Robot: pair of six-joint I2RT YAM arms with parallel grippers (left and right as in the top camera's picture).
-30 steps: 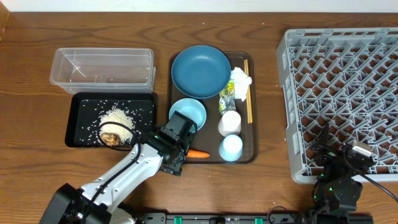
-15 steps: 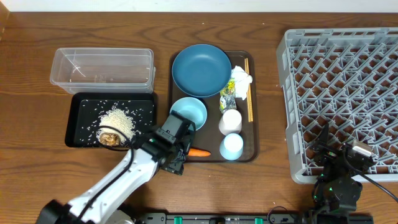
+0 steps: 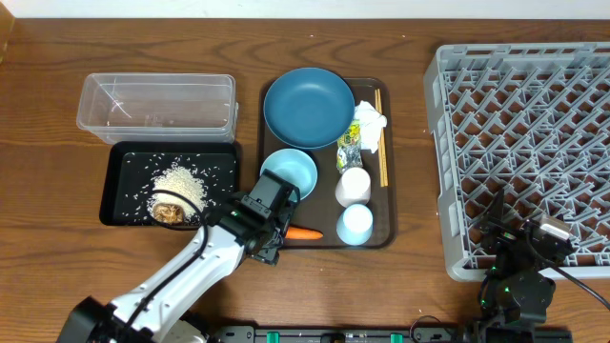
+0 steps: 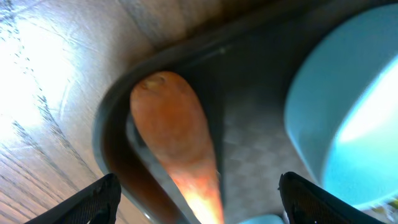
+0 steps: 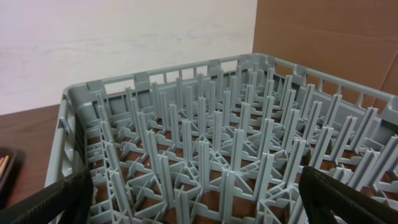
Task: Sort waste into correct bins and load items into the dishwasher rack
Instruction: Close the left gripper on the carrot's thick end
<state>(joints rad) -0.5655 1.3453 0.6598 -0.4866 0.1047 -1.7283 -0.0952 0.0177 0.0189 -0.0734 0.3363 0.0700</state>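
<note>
An orange carrot is recorded on a dark brown serving tray; the dishwasher rack is noted as grey, lattice-patterned.

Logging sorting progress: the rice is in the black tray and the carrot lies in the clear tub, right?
No. The rice is in the black tray, but the carrot lies on the brown serving tray; the overhead view shows it.

Lab-style robot test station. Wood-grain worktop carries staged dish-clearing set: brown serving tray, grey dishwasher rack, black tray, clear tub. Robot pair, left arm and right arm, at near edge. Behind rack: plain white wall, brown cardboard sheet.
</note>
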